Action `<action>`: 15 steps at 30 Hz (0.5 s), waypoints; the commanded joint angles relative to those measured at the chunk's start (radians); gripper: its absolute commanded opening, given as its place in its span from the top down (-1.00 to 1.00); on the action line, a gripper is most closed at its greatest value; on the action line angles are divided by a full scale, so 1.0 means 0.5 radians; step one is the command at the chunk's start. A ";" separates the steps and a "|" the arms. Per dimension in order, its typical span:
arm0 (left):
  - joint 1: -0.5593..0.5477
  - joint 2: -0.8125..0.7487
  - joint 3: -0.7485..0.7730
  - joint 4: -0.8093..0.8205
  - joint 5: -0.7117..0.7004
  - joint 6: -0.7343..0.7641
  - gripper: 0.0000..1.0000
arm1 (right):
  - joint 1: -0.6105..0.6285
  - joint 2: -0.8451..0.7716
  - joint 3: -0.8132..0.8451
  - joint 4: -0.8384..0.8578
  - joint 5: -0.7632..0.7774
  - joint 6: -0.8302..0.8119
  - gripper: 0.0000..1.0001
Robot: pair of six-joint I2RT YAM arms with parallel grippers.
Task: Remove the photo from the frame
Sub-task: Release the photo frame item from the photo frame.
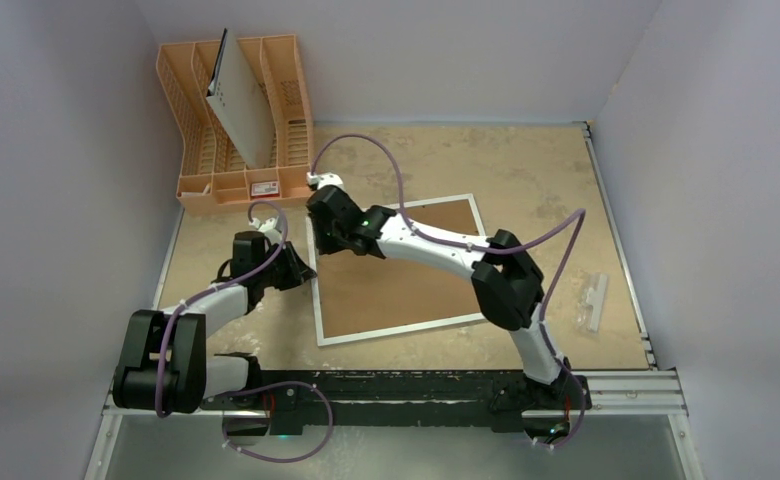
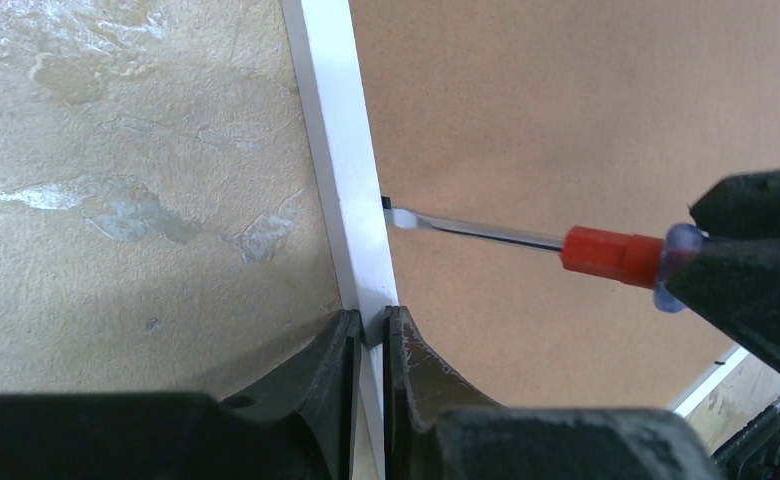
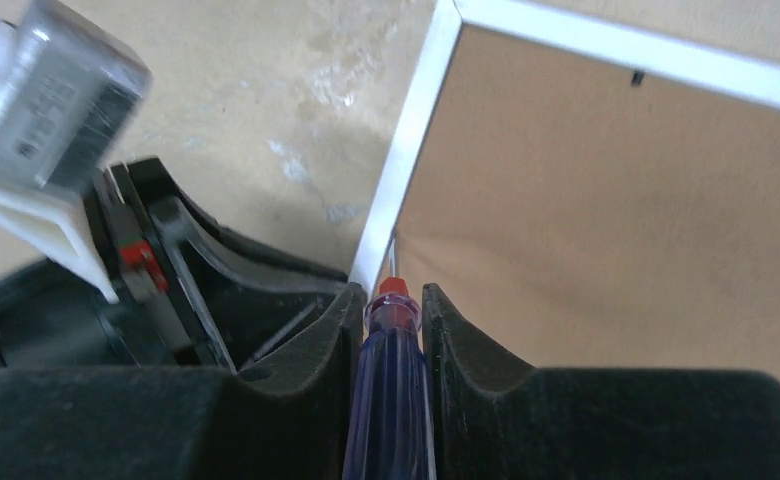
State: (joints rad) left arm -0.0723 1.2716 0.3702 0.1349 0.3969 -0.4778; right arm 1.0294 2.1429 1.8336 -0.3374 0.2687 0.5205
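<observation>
The frame [image 1: 396, 290] lies face down on the table, brown back up, with a narrow white border. My left gripper [image 2: 371, 318] is shut on the frame's left border [image 2: 341, 150]. My right gripper [image 3: 391, 292] is shut on a screwdriver [image 3: 391, 380] with a clear blue handle and a red collar. The screwdriver's flat tip [image 2: 406, 218] rests at a small black tab [image 2: 385, 202] on the back's left edge. In the top view both grippers meet at the frame's left side, the left gripper [image 1: 306, 272] just below the right gripper [image 1: 318, 240]. The photo is hidden under the backing.
An orange plastic rack [image 1: 191, 150] stands at the back left with a grey-white holed board [image 1: 238, 105] leaning in it. A small white part [image 1: 594, 300] lies at the table's right. Another black tab [image 3: 637, 77] sits on the frame's far border.
</observation>
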 commanded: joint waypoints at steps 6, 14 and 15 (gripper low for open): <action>-0.015 0.036 -0.063 -0.115 -0.054 0.075 1.00 | -0.275 -0.530 -0.825 0.603 -0.581 0.329 1.00; -0.015 0.028 -0.059 -0.120 -0.042 0.075 1.00 | -0.325 -0.778 -1.340 0.983 -0.846 0.506 1.00; -0.015 0.028 -0.059 -0.119 -0.042 0.072 1.00 | -0.325 -0.806 -1.412 1.041 -0.881 0.533 1.00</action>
State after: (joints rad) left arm -0.0723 1.2705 0.3687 0.1375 0.3969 -0.4778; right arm 0.8524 1.8179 1.2251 0.0338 -0.0544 0.7177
